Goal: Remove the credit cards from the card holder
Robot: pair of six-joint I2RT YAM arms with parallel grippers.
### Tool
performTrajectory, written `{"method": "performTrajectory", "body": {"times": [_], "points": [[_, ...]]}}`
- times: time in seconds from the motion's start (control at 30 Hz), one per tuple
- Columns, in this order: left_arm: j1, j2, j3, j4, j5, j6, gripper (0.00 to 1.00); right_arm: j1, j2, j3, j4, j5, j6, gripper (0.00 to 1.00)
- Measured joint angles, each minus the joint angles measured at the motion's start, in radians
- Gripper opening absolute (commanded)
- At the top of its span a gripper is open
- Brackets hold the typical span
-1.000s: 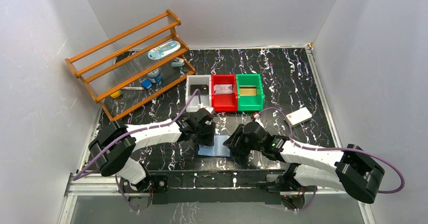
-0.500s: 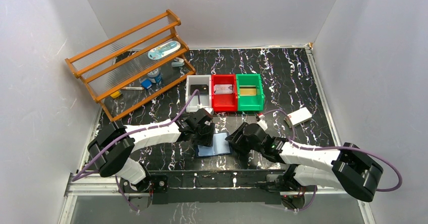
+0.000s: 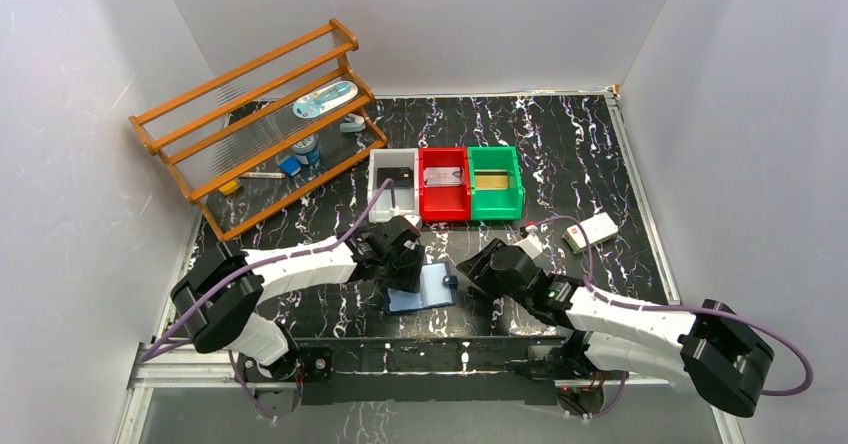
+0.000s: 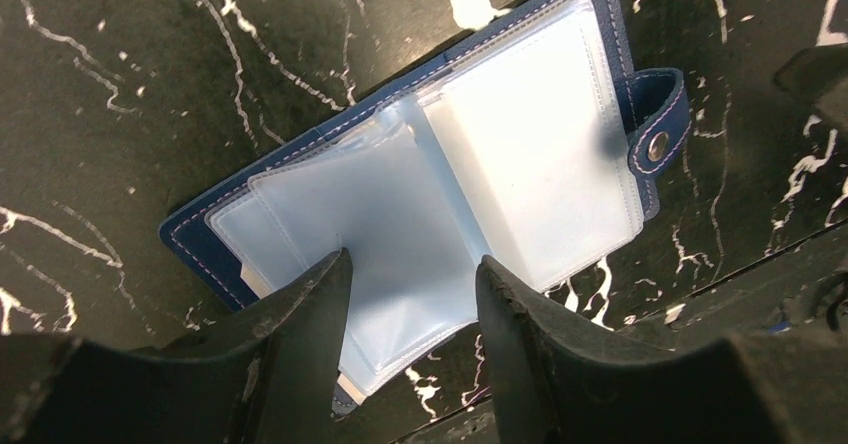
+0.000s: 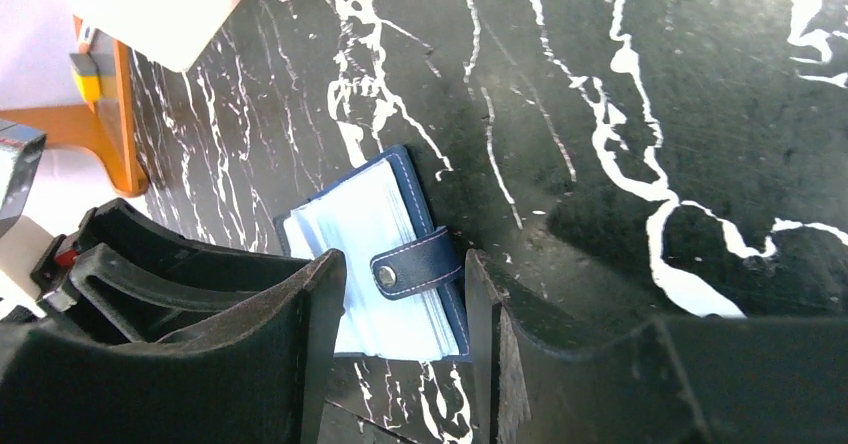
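The card holder (image 3: 424, 287) lies open near the front edge, light blue inside, its navy snap strap (image 3: 450, 281) at the right. My left gripper (image 3: 407, 276) is open, its fingers resting over the holder's left half (image 4: 330, 224); a pale edge shows under the sleeves there. My right gripper (image 3: 472, 272) is open just right of the holder; the strap (image 5: 415, 264) sits between its fingers, ungripped. Credit cards lie in the bins: a black one (image 3: 396, 176), a silvery one (image 3: 442, 176) and a gold one (image 3: 490, 180).
White (image 3: 376, 192), red (image 3: 444, 204) and green (image 3: 496, 204) bins stand in a row behind the holder. An orange rack (image 3: 260, 129) with small items fills the back left. A white block with a red mark (image 3: 590, 232) lies at the right. The table's front edge is close.
My right gripper has drawn back to the right off the holder, so the holder's right half and strap now show. The left gripper has hardly moved.
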Motion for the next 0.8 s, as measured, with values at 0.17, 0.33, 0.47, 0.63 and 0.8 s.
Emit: {"method": "performTrajectory", "body": {"times": [0.17,0.33,0.47,0.63,0.8], "points": [[0.000,-0.030,0.000,-0.061,-0.008,0.012,0.57,0.000,-0.003,0.075,-0.039,-0.056,-0.134,0.56],[0.000,-0.106,0.000,-0.126,-0.039,0.018,0.62,0.000,0.024,0.159,-0.060,-0.159,-0.261,0.54],[0.000,-0.191,0.000,-0.170,-0.090,0.014,0.64,0.000,0.089,0.201,-0.079,-0.243,-0.332,0.53],[0.000,-0.264,-0.017,-0.218,-0.166,-0.024,0.64,0.008,0.185,0.260,-0.120,-0.312,-0.391,0.53],[0.000,-0.286,-0.080,-0.228,-0.175,-0.058,0.63,0.025,0.252,0.303,-0.147,-0.339,-0.418,0.53]]}}
